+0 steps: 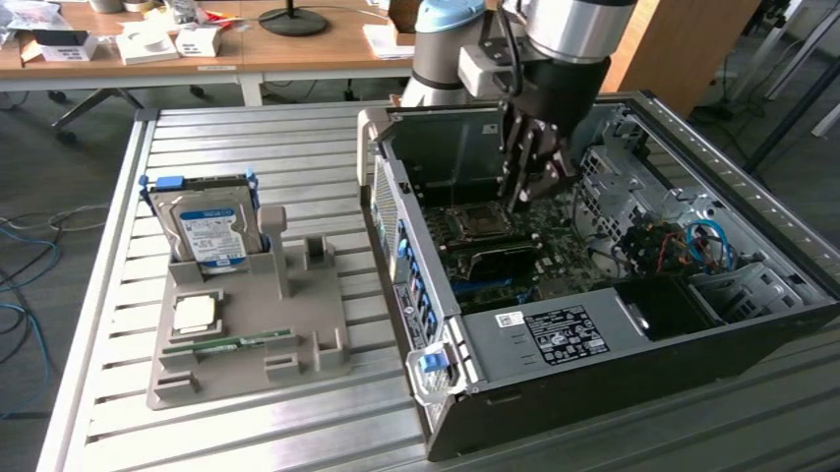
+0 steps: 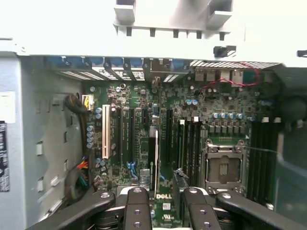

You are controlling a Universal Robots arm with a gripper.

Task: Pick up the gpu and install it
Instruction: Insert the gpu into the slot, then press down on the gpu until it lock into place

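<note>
My gripper [image 1: 529, 182] reaches down into the open computer case [image 1: 577, 339], just over the motherboard [image 1: 584, 231]. In the wrist view the gripper [image 2: 165, 203] is part open above the gpu [image 2: 154, 158]. The card shows edge-on as a thin strip between the fingers [image 2: 137, 211]. It sits in the row of black expansion slots [image 2: 127, 139], next to the white slot [image 2: 105, 132]. The empty CPU socket [image 2: 224, 165] lies to one side.
On the exterior view's left, a grey holder [image 1: 309, 349] carries a silver hard drive with a blue label [image 1: 208, 231], a CPU chip [image 1: 195, 313] and a narrow memory stick [image 1: 243, 343]. Blue and red cables [image 1: 702, 241] and a drive cage crowd the case's far side.
</note>
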